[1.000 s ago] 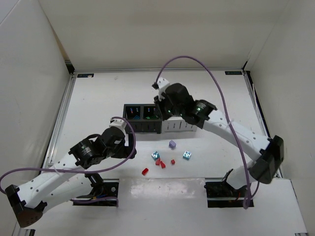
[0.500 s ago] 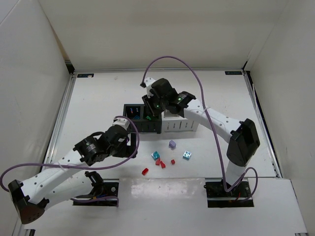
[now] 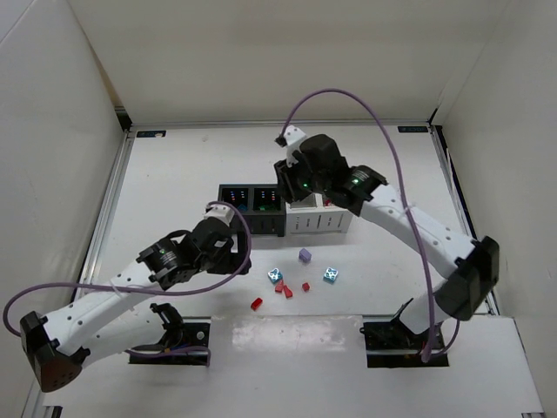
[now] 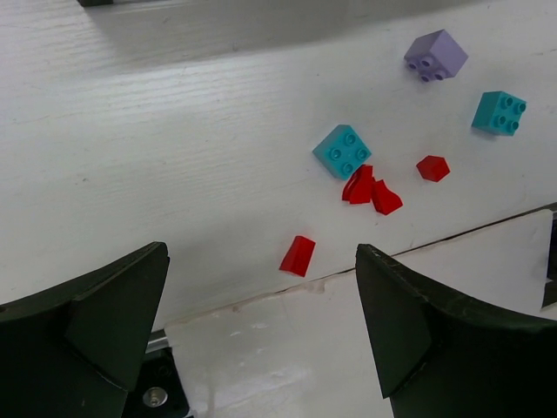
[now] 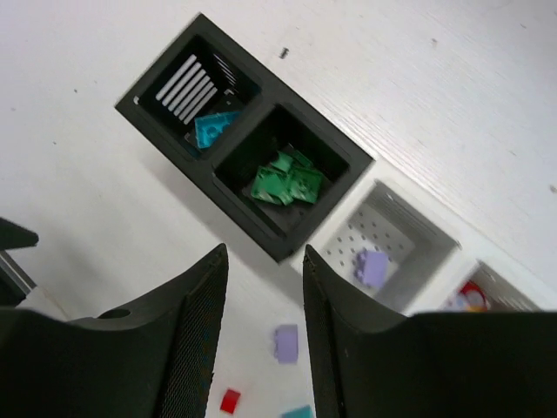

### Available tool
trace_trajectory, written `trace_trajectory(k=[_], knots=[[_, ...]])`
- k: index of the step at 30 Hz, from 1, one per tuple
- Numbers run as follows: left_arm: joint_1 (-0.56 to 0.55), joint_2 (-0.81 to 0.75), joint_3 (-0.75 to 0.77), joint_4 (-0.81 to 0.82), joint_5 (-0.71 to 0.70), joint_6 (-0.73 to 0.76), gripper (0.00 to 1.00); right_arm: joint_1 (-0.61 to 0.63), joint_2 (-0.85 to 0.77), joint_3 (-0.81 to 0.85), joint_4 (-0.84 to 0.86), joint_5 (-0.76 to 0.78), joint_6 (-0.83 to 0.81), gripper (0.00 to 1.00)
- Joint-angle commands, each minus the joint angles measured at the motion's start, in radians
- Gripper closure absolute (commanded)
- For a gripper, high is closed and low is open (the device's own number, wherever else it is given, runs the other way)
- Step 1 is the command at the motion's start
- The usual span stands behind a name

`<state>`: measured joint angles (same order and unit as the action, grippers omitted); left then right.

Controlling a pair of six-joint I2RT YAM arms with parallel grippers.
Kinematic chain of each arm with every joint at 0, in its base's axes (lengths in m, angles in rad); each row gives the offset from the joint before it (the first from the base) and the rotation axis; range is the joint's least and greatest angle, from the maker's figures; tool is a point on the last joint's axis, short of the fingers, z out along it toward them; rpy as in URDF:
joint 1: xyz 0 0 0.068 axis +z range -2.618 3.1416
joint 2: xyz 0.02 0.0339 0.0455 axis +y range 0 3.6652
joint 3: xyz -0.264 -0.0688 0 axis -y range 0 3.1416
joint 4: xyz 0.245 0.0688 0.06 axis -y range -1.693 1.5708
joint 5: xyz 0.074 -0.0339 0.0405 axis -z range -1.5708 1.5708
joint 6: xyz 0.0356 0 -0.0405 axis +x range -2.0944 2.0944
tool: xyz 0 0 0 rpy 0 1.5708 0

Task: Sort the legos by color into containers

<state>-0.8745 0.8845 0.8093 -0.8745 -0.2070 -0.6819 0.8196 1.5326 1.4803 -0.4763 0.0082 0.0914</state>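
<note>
Several loose legos lie on the table: a red brick (image 4: 298,255), a light blue one (image 4: 343,150), small red pieces (image 4: 359,185), a lilac one (image 4: 434,54) and another light blue one (image 4: 499,112). My left gripper (image 4: 261,322) is open and empty, hovering near the red brick (image 3: 256,304). My right gripper (image 5: 261,335) is open and empty above the containers. The black pair (image 5: 291,233) holds a light blue lego (image 5: 216,128) and green legos (image 5: 285,181). The white pair (image 5: 426,228) holds a lilac lego (image 5: 372,266) and a red one at the frame edge.
The containers (image 3: 252,225) stand mid-table, with the loose legos just in front of them. A taped seam (image 4: 418,239) runs along the near table edge. White walls enclose the table on three sides. Purple cables loop over both arms.
My right arm swung left over the black bins and has come back right, above the joint between black and white bins. My left arm has moved a little right, toward the loose legos.
</note>
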Motion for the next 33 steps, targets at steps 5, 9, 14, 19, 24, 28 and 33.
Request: trace_trajectory(k=[5,9,14,19,24,28,33], knots=[[-0.018,0.123,-0.016,0.152,0.027,-0.073,0.00,0.000,-0.236,-0.170,-0.036,0.172,0.102,0.55],[-0.098,0.240,-0.010,0.307,0.011,-0.103,0.01,-0.036,-0.365,-0.317,-0.056,0.234,0.174,0.52],[-0.175,0.484,0.037,0.365,-0.055,-0.139,0.01,-0.079,-0.503,-0.419,-0.119,0.239,0.228,0.50],[-0.175,0.597,0.014,0.480,-0.066,-0.223,0.01,-0.060,-0.606,-0.457,-0.191,0.300,0.249,0.49],[-0.169,0.649,0.033,0.520,-0.069,-0.217,0.01,-0.054,-0.660,-0.472,-0.234,0.338,0.265,0.49],[-0.172,0.697,0.056,0.499,-0.055,-0.215,0.09,-0.068,-0.670,-0.473,-0.242,0.342,0.266,0.49],[-0.176,0.676,0.030,0.467,-0.071,-0.225,0.18,-0.076,-0.684,-0.476,-0.254,0.352,0.261,0.49]])
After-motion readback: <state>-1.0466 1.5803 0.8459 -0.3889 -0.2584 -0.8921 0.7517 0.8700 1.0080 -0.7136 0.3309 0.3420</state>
